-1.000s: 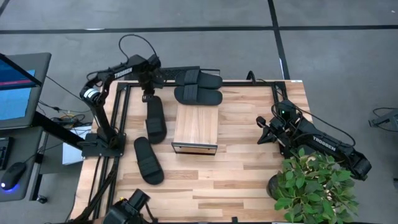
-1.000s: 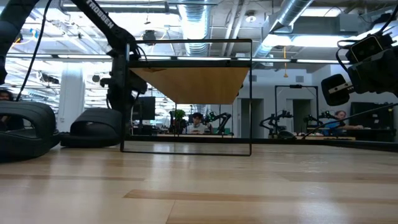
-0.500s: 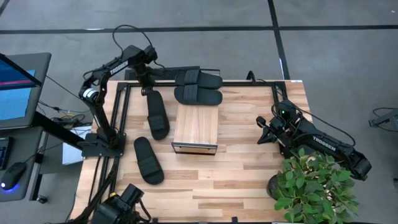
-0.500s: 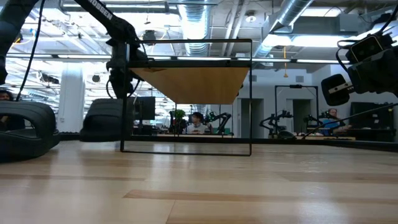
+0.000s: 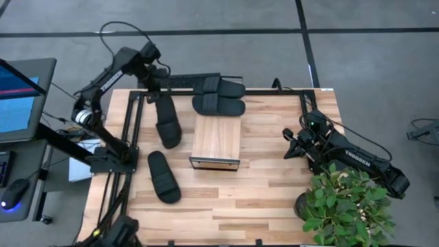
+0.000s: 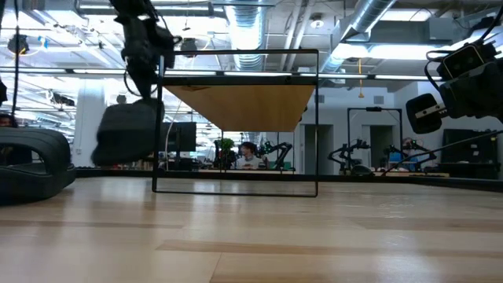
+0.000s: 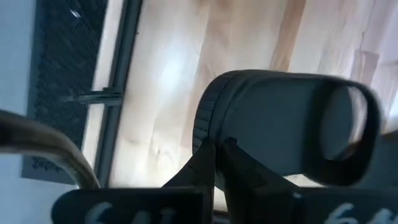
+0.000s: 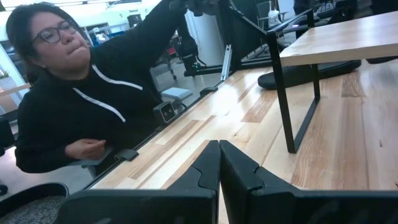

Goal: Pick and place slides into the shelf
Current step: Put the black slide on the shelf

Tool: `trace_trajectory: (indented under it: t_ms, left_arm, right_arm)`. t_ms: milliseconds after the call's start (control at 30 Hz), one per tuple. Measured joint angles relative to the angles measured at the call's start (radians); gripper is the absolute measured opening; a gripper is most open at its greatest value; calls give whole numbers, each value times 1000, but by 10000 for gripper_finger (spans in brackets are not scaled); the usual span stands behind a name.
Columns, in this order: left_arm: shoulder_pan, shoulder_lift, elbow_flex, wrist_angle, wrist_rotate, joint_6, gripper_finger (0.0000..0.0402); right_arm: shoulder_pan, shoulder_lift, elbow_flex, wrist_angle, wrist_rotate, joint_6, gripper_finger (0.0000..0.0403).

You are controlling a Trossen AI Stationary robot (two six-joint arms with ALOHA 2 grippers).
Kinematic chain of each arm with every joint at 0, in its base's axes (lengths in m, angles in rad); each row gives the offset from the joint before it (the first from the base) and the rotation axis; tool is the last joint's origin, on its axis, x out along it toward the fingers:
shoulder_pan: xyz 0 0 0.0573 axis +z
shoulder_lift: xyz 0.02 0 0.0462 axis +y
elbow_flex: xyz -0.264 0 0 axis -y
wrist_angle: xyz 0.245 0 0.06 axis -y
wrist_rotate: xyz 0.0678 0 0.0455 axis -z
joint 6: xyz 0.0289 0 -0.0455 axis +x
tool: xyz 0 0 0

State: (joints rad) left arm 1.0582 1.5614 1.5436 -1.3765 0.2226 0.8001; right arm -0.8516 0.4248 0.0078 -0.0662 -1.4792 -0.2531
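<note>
My left gripper (image 5: 155, 96), pinched on one end of a slide (image 5: 167, 122), hangs off the shelf's (image 5: 217, 139) left side, near the desk's (image 5: 274, 185) far left corner. Compared with a second ago, this slide has left the desk: the low view shows it dangling clear of the wood, where before it lay flat (the arm has also swung outward, away from the shelf). Pick-up therefore appears complete; carrying it to the shelf is the remaining step. Two slides (image 5: 218, 96) lie on the shelf's far end, a fourth slide (image 5: 163, 178) left of its near end. My right gripper (image 5: 296, 145), fingers pressed together on nothing, waits well to the shelf's right.
</note>
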Motion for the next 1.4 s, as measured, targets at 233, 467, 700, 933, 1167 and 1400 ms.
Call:
trace_trajectory:
  t_ms: [233, 467, 700, 933, 1167, 1400]
  left_arm:
    - [-4, -112, 0, -82, -64, -29, 0]
    - [-6, -258, 0, -85, -54, -35, 0]
    - [-6, -416, 0, -31, 80, -89, 0]
    - [-6, -573, -21, 116, 149, -221, 0]
    - [-6, -730, -160, 364, 142, -458, 0]
    - [-6, -860, -383, 645, 127, -675, 0]
  right_arm:
    - [0, 0, 0, 0, 0, 0, 0]
    - [0, 0, 0, 0, 0, 0, 0]
    - [0, 0, 0, 0, 0, 0, 0]
    - [0, 0, 0, 0, 0, 0, 0]
    - [0, 0, 0, 0, 0, 0, 0]
    - [0, 0, 0, 0, 0, 0, 0]
